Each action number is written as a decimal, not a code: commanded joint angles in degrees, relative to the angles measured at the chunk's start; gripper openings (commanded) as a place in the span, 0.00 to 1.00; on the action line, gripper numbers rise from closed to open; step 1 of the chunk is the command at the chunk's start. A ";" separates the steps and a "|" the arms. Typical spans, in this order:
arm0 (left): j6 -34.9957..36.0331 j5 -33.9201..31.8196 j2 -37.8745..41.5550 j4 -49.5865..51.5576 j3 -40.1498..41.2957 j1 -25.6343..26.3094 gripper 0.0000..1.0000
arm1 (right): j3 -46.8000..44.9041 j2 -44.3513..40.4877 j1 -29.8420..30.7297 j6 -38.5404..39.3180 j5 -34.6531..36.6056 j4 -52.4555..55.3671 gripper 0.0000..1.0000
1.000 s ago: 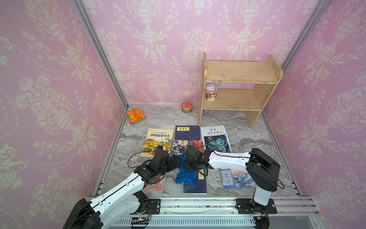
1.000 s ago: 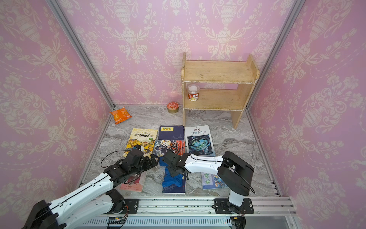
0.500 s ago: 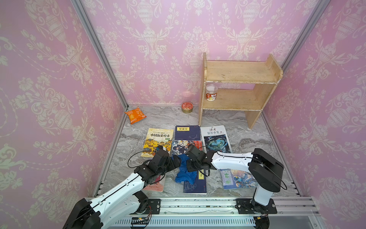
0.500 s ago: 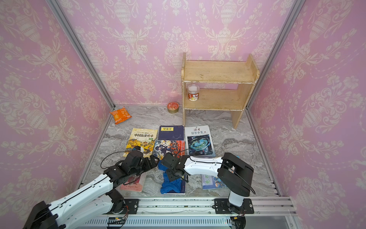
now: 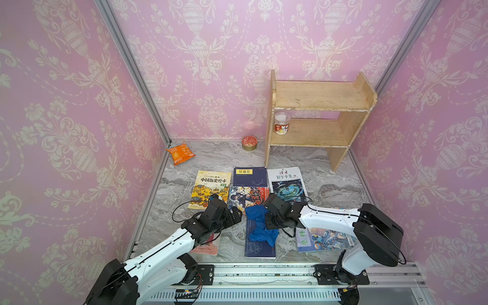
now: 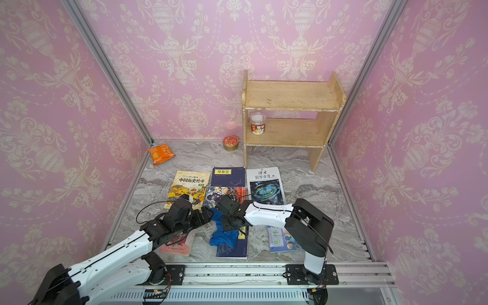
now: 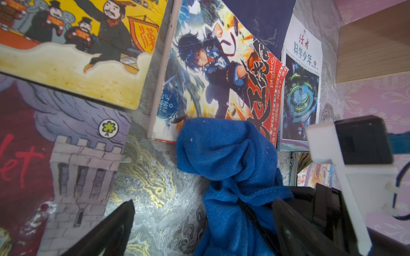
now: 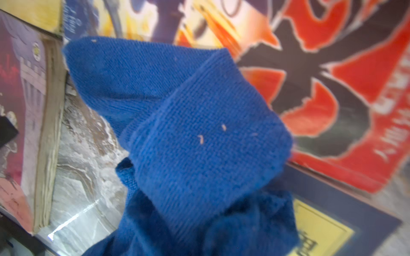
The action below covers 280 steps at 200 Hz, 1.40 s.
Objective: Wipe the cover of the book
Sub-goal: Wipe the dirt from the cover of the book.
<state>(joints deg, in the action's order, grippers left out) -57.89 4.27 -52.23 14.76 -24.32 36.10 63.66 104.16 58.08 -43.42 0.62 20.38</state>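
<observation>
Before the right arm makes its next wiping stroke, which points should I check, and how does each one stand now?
1. Right gripper shut on blue cloth: ok.
2. Cloth resting on navy book: ok.
3. Cloth spread flat: not ok, it is bunched.
4. Left gripper open, holding nothing: ok.
5. Left gripper apart from the cloth: cannot tell, they are very close.

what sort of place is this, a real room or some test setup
Probably a staged robot test booth: pink wallpaper panels framed by metal posts, a left arm and right arm mounted on a rail, books spread by a small wooden shelf.
</observation>
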 commanded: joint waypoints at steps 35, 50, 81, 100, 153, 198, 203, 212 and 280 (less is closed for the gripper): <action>1.24 0.74 0.22 -0.21 -0.07 -0.50 0.99 | -7.61 -0.20 -3.12 -2.61 -0.21 1.56 0.00; 1.42 0.91 -0.52 -0.76 -0.18 -0.50 0.99 | -12.89 -5.03 -4.75 -2.72 1.00 2.27 0.00; 1.97 1.68 -2.80 -1.95 -0.75 -0.50 0.99 | -17.95 -11.85 -5.98 -2.81 4.69 6.40 0.00; 1.94 1.88 -3.62 -2.62 -0.91 -0.50 0.99 | -16.37 -10.71 -5.84 -2.47 5.31 7.40 0.00; 3.07 5.48 -2.48 -5.83 -1.68 -0.07 0.99 | -6.58 -5.16 -2.44 0.88 2.33 7.00 0.00; 9.72 9.23 -1.44 -15.31 -1.31 1.37 0.99 | -13.38 -13.82 -6.14 5.94 -8.64 1.66 0.07; 10.67 9.63 -1.78 -15.75 -1.55 1.78 0.99 | -13.75 -14.23 -6.50 6.25 -9.58 1.61 0.13; 12.41 9.83 -2.53 -16.08 -1.98 2.62 0.99 | -13.98 -14.89 -6.97 6.42 -10.37 1.99 0.26; 30.33 0.21 -5.40 -31.25 4.02 16.40 0.99 | -16.70 -17.88 -11.28 1.54 -19.02 -2.88 0.12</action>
<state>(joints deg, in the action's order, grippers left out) -37.65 9.37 -57.01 -8.51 -23.51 49.50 48.42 87.61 48.05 -39.75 -13.10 20.34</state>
